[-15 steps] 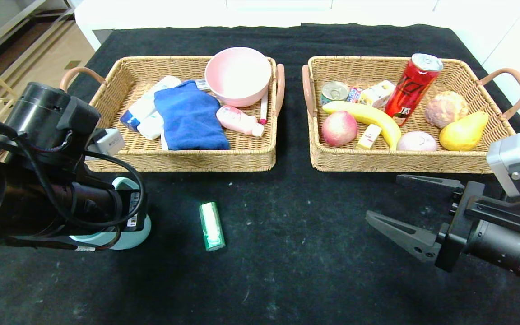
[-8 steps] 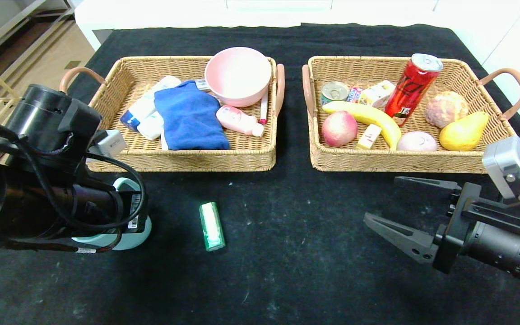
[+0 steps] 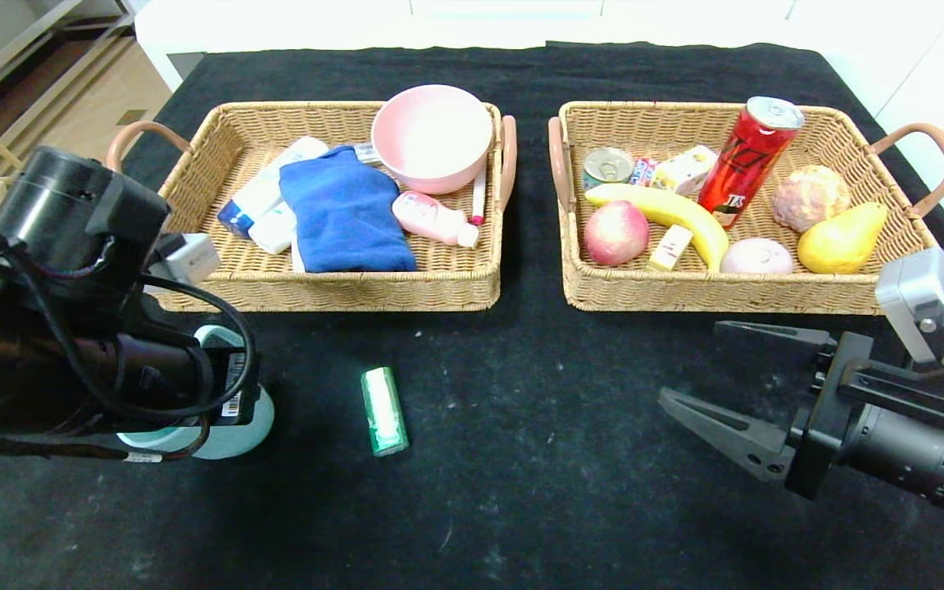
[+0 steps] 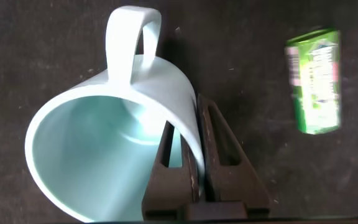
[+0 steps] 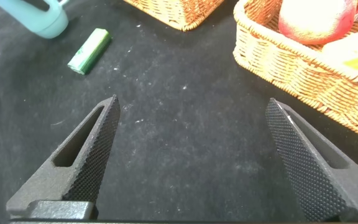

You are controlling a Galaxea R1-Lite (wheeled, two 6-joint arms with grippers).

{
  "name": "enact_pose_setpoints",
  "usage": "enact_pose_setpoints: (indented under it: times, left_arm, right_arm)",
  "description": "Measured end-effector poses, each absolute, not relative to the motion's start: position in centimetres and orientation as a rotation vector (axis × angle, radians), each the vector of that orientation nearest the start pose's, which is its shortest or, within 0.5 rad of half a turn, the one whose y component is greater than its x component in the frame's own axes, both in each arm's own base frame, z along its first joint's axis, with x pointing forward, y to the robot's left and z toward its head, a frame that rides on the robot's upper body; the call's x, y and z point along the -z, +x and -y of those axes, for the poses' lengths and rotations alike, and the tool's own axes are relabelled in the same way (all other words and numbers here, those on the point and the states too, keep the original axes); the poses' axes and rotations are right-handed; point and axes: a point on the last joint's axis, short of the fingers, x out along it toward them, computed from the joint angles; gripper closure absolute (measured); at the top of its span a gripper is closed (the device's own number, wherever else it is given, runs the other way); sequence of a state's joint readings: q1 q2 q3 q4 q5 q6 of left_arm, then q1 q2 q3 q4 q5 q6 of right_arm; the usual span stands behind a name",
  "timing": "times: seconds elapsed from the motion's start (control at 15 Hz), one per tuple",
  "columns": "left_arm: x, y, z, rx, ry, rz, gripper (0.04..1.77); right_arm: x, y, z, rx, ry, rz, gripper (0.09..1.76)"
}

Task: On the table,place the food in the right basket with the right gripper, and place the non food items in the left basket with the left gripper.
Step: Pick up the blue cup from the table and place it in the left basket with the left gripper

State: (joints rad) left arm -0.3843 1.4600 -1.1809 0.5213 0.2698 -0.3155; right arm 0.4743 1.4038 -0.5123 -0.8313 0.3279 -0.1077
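**Mug pinched by its wall, near the table's left front edge**

Mug wall is what the left gripper has closed on: one finger sits inside the pale blue cup, the other outside, just beside the handle. From the head camera the mug is mostly hidden under the left arm, close to the table's left edge and in front of the left basket. Whether it still touches the cloth I cannot tell.

It looks like glazed ceramic or hard plastic: stiff, smooth, likely slippery, and heavy enough to swing on a one-sided pinch. I'd judge the wall grip workable if kept firm; it could tip toward the open side. It would crack or chip if dropped, and the basket already holds a pink bowl and a blue cloth.

A green pack lies on the cloth near the table's middle front. The right gripper hangs wide open and empty in front of the right basket.
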Motion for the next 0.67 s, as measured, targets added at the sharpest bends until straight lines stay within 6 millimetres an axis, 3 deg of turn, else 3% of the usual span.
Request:
enact_pose_setpoints:
  times: [0.33,0.67]
  left_arm:
    - [-27.2,19.2,7.6,0.012,-0.006,-0.654,1.63]
    - [-31.0,18.3,7.2,0.007,-0.024,-0.498,1.63]
  right_arm:
    - [-20.1,19.2,-10.7,-0.806,-0.106,-0.018,0.14]
    - [-20.1,19.1,-10.8,-0.811,-0.106,-0.02,0.14]
